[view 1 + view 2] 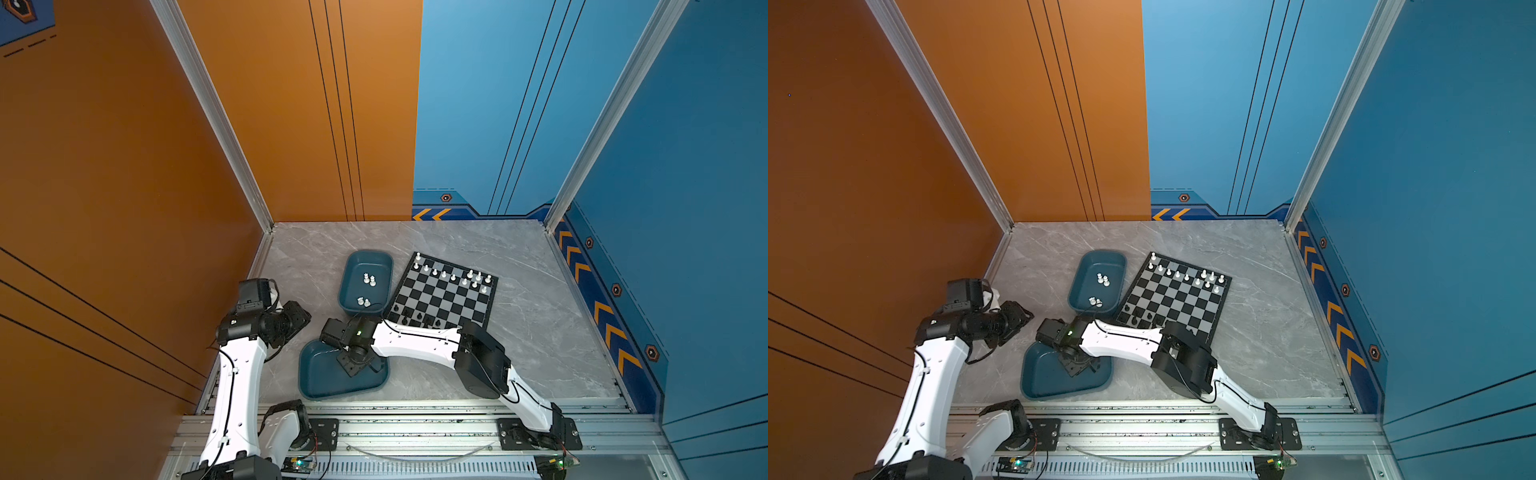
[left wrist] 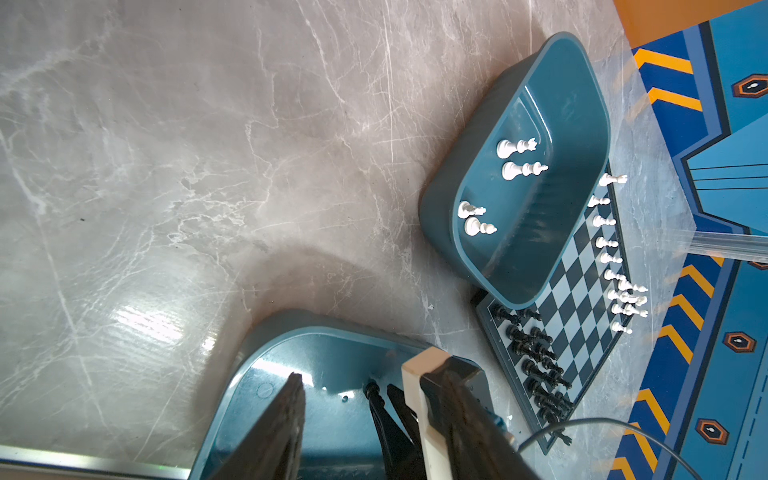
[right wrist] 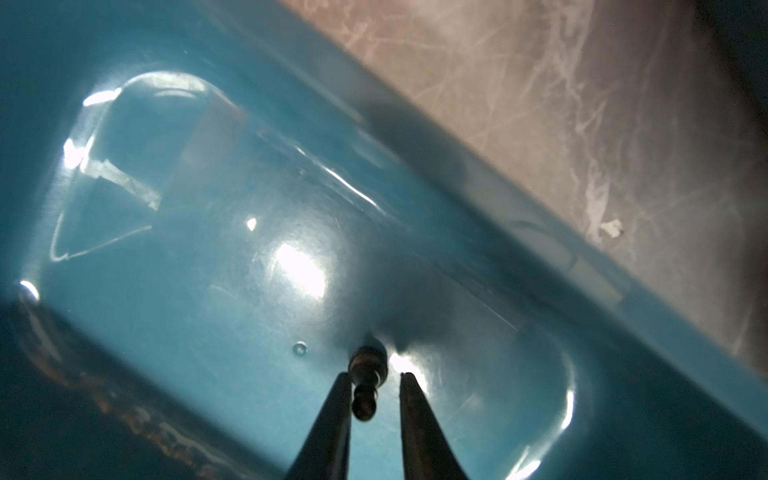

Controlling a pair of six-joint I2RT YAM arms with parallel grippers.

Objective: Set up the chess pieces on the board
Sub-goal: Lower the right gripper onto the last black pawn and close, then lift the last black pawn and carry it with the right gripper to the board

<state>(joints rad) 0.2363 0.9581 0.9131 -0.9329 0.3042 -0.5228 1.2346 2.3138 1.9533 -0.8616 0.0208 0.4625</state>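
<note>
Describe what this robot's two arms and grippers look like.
The left arm and right arm have white shells, black joints and black cables clipped alongside. The left gripper has dark tapered fingers; the right gripper has slim dark fingers, with a green light behind it.

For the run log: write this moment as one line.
right gripper: jaws astride black piece in near tray, not yet clamped | left gripper: open, empty | board: partly set

Tray (image 3: pixel 208 291) at 8 o'clock off board (image 1: pixel 446 297): glossy teal plastic, glare patches. Tabletop (image 2: pixel 166 166): polished grey marble-look.
</note>
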